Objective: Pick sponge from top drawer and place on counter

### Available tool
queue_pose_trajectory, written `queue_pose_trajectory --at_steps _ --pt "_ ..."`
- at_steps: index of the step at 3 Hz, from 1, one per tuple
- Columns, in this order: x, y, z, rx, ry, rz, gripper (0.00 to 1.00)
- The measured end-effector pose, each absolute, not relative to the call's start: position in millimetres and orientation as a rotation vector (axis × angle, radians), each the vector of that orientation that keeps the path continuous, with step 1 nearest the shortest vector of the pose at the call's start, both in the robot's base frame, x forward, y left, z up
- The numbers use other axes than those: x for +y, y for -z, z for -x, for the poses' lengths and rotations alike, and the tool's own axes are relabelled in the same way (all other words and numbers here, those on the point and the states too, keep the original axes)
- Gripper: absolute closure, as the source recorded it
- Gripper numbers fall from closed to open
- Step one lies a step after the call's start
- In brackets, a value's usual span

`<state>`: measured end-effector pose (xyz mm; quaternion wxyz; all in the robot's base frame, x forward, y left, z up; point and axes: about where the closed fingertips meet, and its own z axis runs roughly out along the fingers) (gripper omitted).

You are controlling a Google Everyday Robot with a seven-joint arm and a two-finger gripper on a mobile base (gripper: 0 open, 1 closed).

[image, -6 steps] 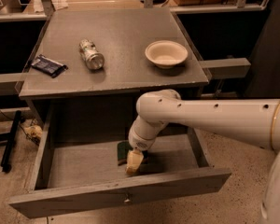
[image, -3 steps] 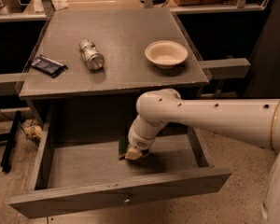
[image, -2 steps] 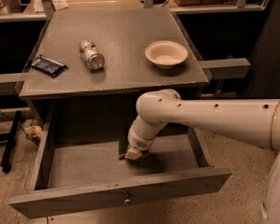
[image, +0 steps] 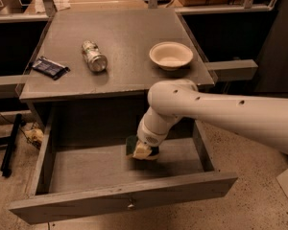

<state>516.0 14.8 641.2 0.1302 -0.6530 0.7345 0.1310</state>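
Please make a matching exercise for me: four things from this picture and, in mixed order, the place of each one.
Things:
1. can
2. bowl
3. packet
4. tool

Places:
A. inside the open top drawer, at the sponge
B. near the left edge of the counter
C. right part of the counter
D. on its side, between packet and bowl

Pairs: 1-D, 2-C, 3-B, 4-A
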Motion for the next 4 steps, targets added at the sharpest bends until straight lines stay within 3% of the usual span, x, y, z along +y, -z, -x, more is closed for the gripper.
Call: queue_pose_trajectory --at_steps 2,4 --pt "-20.5 -729.4 -513.9 2.188 -0.304 1.757 1.00" --pt "-11.8 -751.7 -535.3 2.200 -0.229 1.625 1.00"
